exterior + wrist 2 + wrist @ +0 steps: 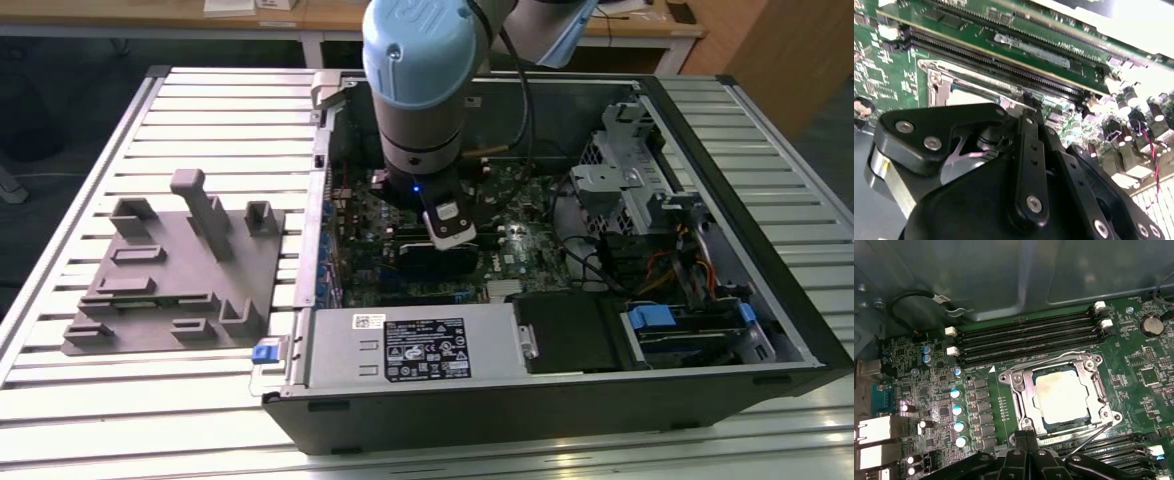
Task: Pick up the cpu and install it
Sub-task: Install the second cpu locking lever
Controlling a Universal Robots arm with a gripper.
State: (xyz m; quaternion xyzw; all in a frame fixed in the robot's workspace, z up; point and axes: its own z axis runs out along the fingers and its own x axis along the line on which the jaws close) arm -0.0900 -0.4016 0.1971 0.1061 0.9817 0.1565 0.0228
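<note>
Inside the open black computer case [561,390] on the slatted metal table [80,400], the pale blue and grey robot arm [424,70] reaches straight down over the green motherboard [527,215]. Its black gripper [435,258] hangs low above the board, near the middle of the case in the exterior view. The claw is closed; its black linkage crowds the foreground in both wrist views.

The small flat square cpu with a pale silver metal top [1061,397] lies seated in the square metal-framed socket [1021,390], with the frame all around it, as the first wrist view shows. A thin wire lever [1089,437] runs slanted past the socket's corner. At about 12 o'clock from the socket lie long black memory slots [1029,340] with white end clips. At about 9 o'clock from it stands a row of small silver-topped capacitors [957,417].

At 9 o'clock from the case in the exterior view, well apart from the gripper, a grey moulded plastic tray with upright blocks [160,300] rests on the table.
</note>
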